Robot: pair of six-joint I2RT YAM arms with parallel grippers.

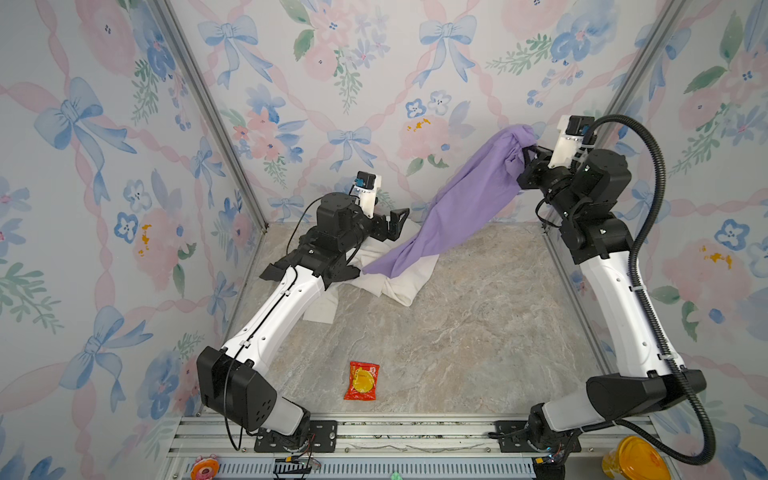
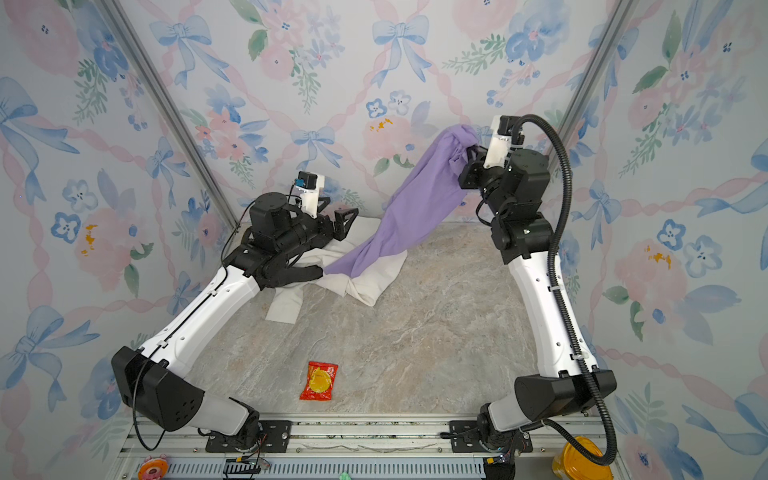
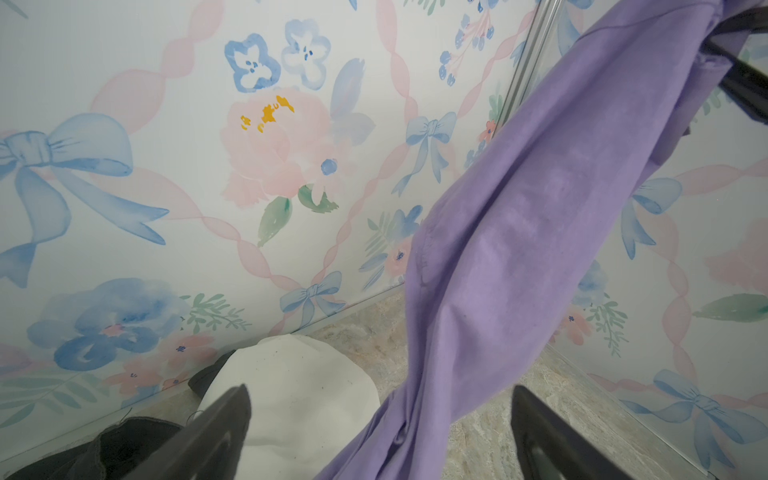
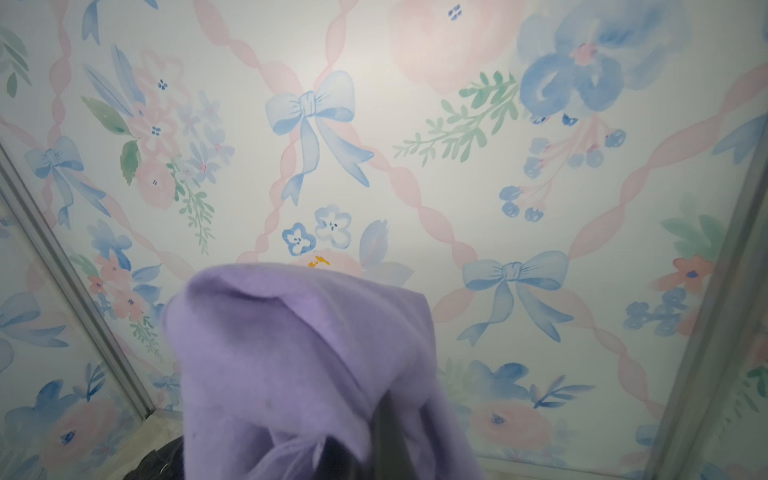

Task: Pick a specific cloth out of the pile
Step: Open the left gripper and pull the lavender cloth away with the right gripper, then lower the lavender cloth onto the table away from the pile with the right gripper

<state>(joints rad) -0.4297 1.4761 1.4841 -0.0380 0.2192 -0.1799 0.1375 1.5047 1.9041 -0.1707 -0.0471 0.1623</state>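
The lavender cloth (image 1: 465, 199) (image 2: 415, 208) hangs in a long slant from my right gripper (image 1: 530, 151) (image 2: 471, 151), which is shut on its upper end high near the back wall. Its lower end lies on the cream-white cloth (image 1: 399, 282) (image 2: 365, 282) of the pile. My left gripper (image 1: 397, 220) (image 2: 347, 220) is open just above that pile. In the left wrist view the cloth (image 3: 519, 249) runs past the wide-apart fingers (image 3: 232, 415) of the left gripper (image 3: 380, 390), unpinched, and a dark garment (image 3: 124, 440) lies beside the white cloth (image 3: 299, 386). In the right wrist view the bunched cloth (image 4: 291, 353) covers the right gripper (image 4: 386, 436).
A red and yellow snack packet (image 1: 362, 380) lies on the marble floor near the front. A yellow cup (image 1: 631, 457) and a pink toy (image 1: 204, 467) sit by the front rail. Floral walls with aluminium posts (image 1: 216, 124) close in three sides.
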